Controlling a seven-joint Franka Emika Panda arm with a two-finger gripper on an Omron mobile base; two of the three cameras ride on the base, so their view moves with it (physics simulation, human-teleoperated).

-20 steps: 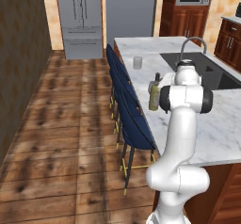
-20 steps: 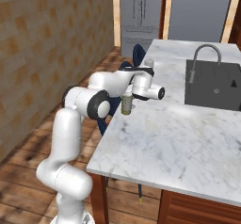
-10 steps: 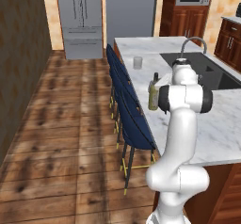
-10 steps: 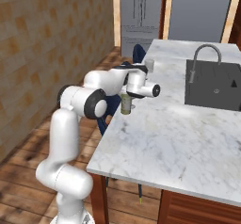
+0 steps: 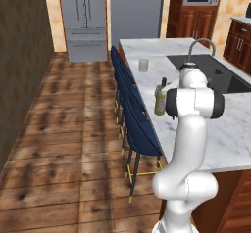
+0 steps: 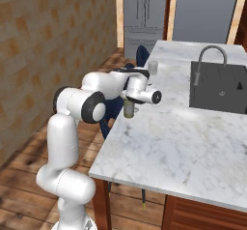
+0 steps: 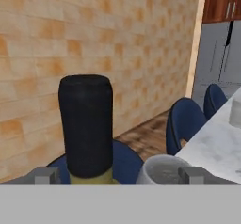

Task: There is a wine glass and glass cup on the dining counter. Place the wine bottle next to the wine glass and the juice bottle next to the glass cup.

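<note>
Wine bottle (image 7: 85, 124) upright between the wide-spread jaws of gripper (image 7: 118, 176) (ungripped).

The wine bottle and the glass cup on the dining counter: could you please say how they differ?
The wine bottle is tall, olive-green with a dark top; the glass cup is short and clear. The wine bottle stands beside the robot's arm; the glass cup stands farther along the dining counter. Both stand upright near its stool-side edge.

tool (image 7: 117, 173) now open, off wine bottle (image 5: 160, 100)
</note>
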